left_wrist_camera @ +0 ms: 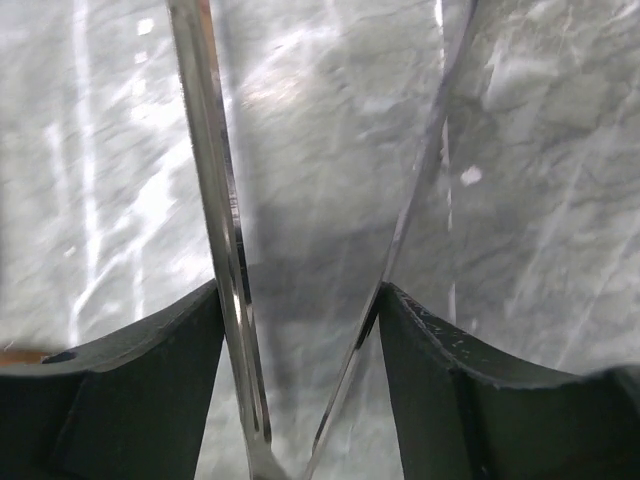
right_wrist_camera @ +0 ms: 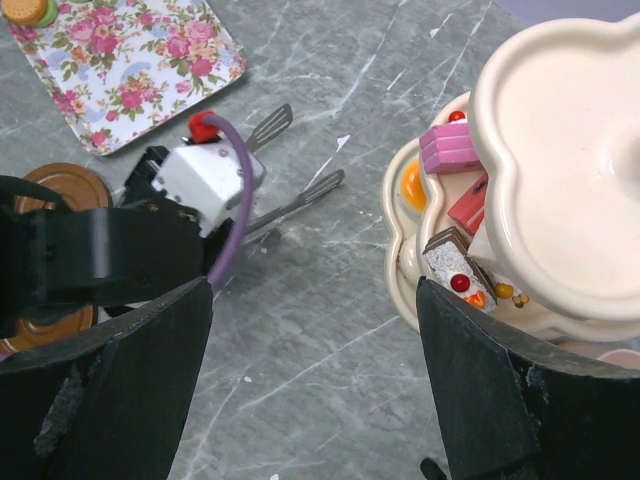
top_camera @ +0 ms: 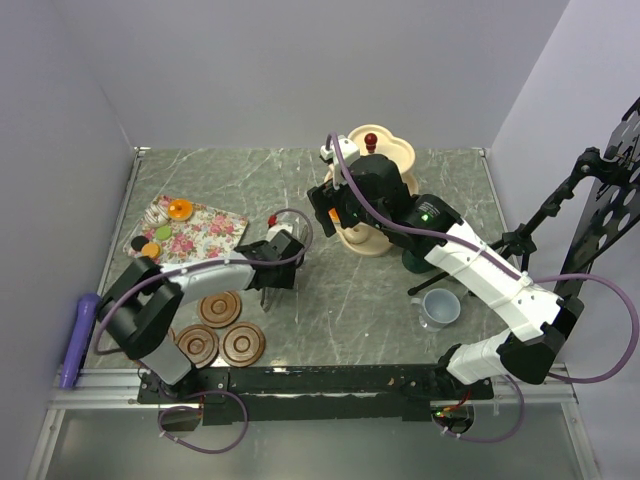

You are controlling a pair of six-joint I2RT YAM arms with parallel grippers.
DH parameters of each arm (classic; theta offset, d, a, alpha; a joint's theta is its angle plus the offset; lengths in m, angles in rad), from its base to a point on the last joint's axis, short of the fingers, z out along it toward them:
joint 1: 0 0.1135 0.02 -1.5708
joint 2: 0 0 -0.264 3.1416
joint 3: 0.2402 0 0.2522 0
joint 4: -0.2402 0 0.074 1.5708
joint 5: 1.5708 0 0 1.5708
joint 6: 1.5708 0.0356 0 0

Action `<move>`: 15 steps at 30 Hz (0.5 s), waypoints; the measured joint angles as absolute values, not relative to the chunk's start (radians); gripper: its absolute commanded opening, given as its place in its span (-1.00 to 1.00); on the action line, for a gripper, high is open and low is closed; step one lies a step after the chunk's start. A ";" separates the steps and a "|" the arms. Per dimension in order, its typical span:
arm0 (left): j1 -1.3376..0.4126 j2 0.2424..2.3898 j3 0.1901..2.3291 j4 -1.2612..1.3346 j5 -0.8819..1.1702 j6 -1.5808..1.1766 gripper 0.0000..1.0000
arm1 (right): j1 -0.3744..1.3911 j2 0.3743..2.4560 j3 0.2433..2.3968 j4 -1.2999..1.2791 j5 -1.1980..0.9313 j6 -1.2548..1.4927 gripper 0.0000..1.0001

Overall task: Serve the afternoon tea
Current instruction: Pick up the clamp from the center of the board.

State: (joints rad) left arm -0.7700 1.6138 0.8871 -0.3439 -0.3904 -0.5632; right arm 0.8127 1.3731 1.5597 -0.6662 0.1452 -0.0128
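at table centre, the left gripper (top_camera: 274, 265) pinches the tongs (left_wrist_camera: 226, 250) by both arms, blades spread, likely to fetch a cake. the stand (right_wrist_camera: 560, 150), at one o'clock, carries cakes (right_wrist_camera: 455, 265); the right gripper (right_wrist_camera: 315, 290) hangs beside it, jaws wide, empty. tong tips are cut off; the right arm hides the lower tiers from above.
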 measured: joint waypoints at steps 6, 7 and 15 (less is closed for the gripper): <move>-0.751 1.457 0.929 -0.450 -0.373 -0.593 0.18 | 0.813 1.373 1.560 -0.666 0.145 -0.013 0.78; -0.741 1.430 0.950 -0.468 -0.368 -0.601 0.16 | 0.813 1.373 1.560 -0.666 0.145 -0.013 0.78; -0.596 1.287 1.031 -0.620 -0.341 -0.644 0.03 | 0.812 1.373 1.560 -0.666 0.145 -0.013 0.78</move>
State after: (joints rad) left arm -0.5964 1.2869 1.0306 -0.6201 -0.3412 -0.6437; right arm 0.8124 1.3727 1.5597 -0.6662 0.1452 -0.0128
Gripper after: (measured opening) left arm 0.535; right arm 0.887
